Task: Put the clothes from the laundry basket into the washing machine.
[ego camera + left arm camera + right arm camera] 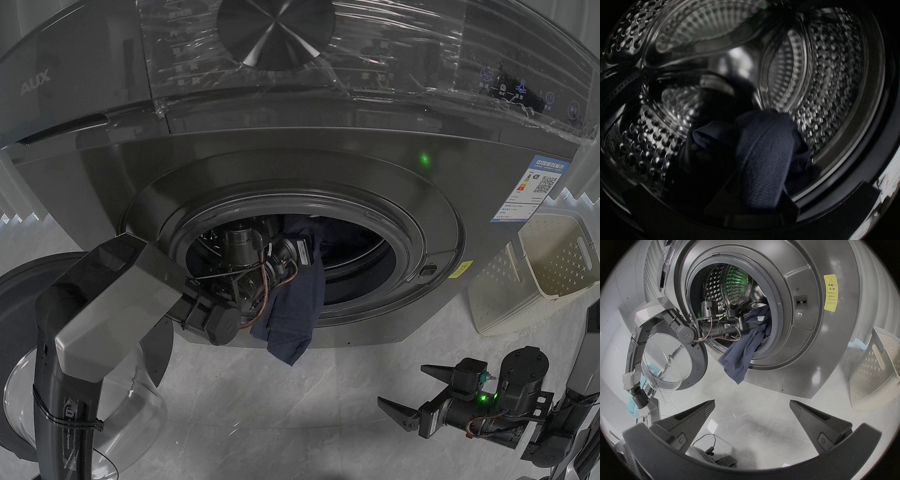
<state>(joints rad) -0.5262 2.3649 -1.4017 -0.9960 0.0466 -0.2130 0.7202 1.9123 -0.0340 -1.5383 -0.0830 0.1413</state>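
Head view: left claw (303, 250) sits inside the grey front-loading washing machine (387, 181); grip state cannot be told. Dark navy cloth garment (294, 306) hangs over the door opening at 6 o'clock.
Left wrist view: garment bunched in the drum.
Right wrist view: right claw (751, 410) spread wide; cream plastic laundry basket (875, 371) at 3 o'clock.
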